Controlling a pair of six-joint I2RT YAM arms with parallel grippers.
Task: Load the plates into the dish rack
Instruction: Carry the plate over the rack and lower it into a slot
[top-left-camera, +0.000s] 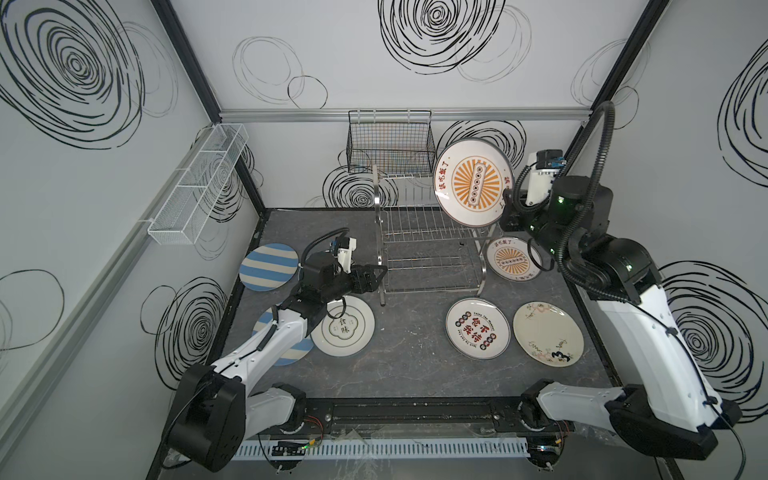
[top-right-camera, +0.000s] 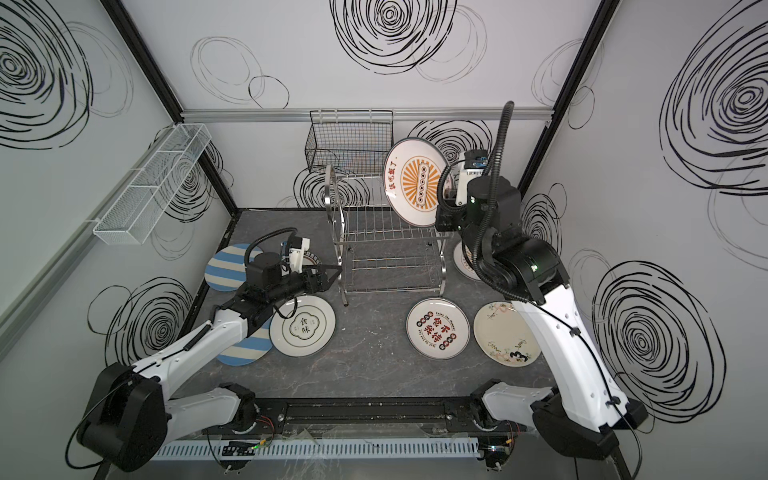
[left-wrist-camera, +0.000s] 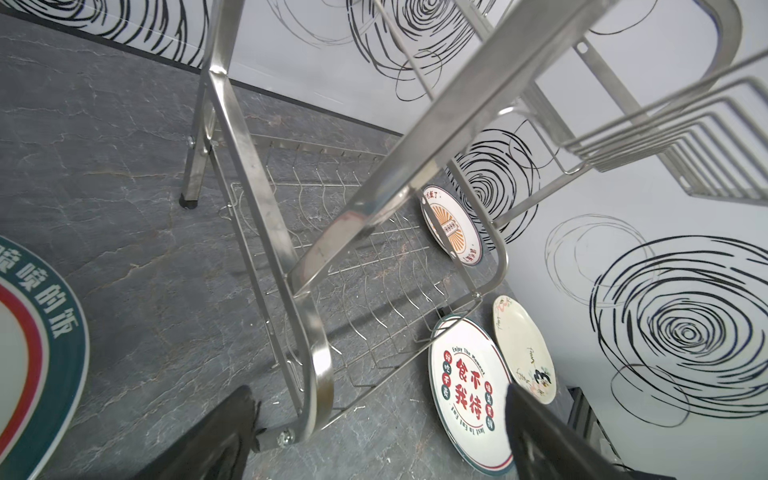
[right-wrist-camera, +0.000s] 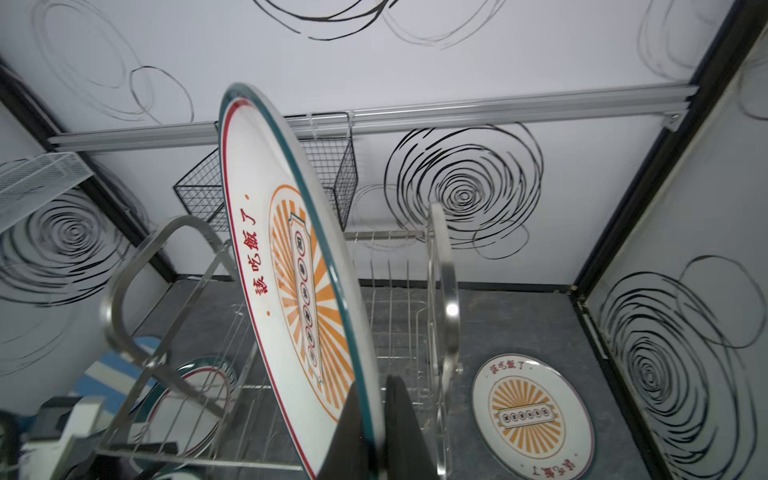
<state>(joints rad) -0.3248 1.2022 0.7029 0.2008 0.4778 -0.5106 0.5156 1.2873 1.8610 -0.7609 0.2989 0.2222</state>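
Right wrist view: my right jaws clenched a white orange-sunburst plate (right-wrist-camera: 291, 270) over the steel wire rack (right-wrist-camera: 448, 291); left jaws seemingly released.

Surface: grey marbled tabletop (top-left-camera: 415, 365) | On it: dish rack (top-left-camera: 424, 226) standing — plates (top-left-camera: 478, 328) flat around it

Before the dish rack (top-left-camera: 377, 208), the red-lettered plate (left-wrist-camera: 467, 399) reads "Enjoy The Moment" and "Just To Eat Eat" — plus 食不我待. The sunburst plate (right-wrist-camera: 291, 270) above the rack reads 該吃飯了.
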